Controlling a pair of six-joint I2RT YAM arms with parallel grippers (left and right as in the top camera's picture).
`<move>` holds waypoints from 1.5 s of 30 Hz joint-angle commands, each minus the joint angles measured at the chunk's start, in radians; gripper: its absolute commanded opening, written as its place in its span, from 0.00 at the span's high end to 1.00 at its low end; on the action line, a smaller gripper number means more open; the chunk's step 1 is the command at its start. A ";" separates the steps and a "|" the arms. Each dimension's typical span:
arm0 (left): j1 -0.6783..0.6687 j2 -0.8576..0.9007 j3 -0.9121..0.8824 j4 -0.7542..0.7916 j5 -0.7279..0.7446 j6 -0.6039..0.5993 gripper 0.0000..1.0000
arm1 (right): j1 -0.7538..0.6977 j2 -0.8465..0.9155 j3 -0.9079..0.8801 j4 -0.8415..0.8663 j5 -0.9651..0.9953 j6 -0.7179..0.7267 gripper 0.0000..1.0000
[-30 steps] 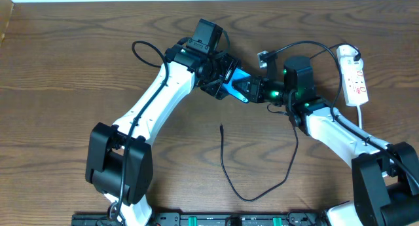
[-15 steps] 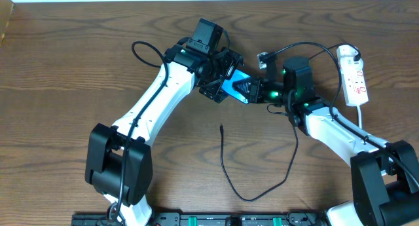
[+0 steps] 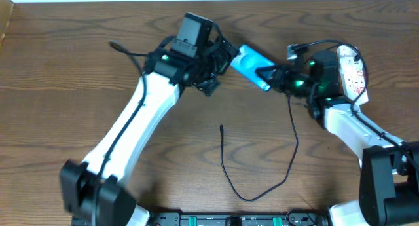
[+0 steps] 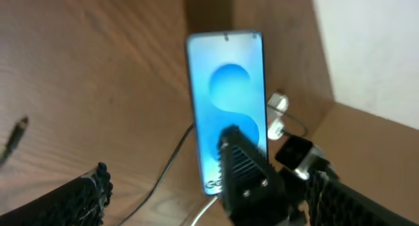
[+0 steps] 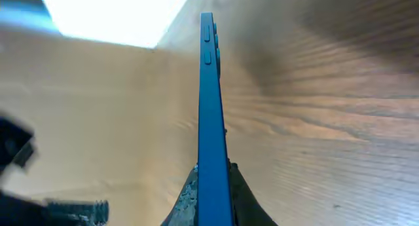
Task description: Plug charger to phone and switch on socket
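I see the phone (image 3: 251, 63) in the upper middle of the overhead frame, lifted off the wooden worktop (image 3: 65, 69). Its cyan screen is tilted toward the left arm. My right gripper (image 3: 266, 75) is clamped tight on its lower end. In the right wrist view the phone shows edge-on, and the dark fingers (image 5: 190, 196) pinch it from both sides at the bottom of the frame. My left gripper (image 3: 220, 69) sits just left of the phone with its jaws spread wide, holding nothing. In the left wrist view its two fingertips sit at the far bottom corners, with the screen between and beyond them.

The charger (image 3: 223, 147) lies loose on the worktop in the lower middle. Its plug tip points up-frame and is well apart from the phone. The cable loops down and back up toward the right arm.

The socket (image 3: 354, 76) is at the upper right edge, and the right arm covers part of it. I cannot make out its switch.
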 commanded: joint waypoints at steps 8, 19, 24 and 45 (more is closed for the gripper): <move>0.004 -0.050 0.016 -0.013 -0.114 -0.025 0.05 | -0.024 -0.001 0.013 0.294 -0.236 0.804 0.99; 0.005 -0.051 0.016 0.002 -0.114 -0.253 0.05 | 0.031 -0.003 0.013 0.671 -0.194 1.077 0.99; 0.005 -0.051 0.016 0.060 -0.114 -0.255 0.05 | 0.036 -0.003 0.013 0.671 -0.192 1.077 0.99; 0.004 -0.050 0.016 0.207 -0.063 -0.178 0.02 | 0.051 -0.003 0.013 0.713 -0.183 1.077 0.98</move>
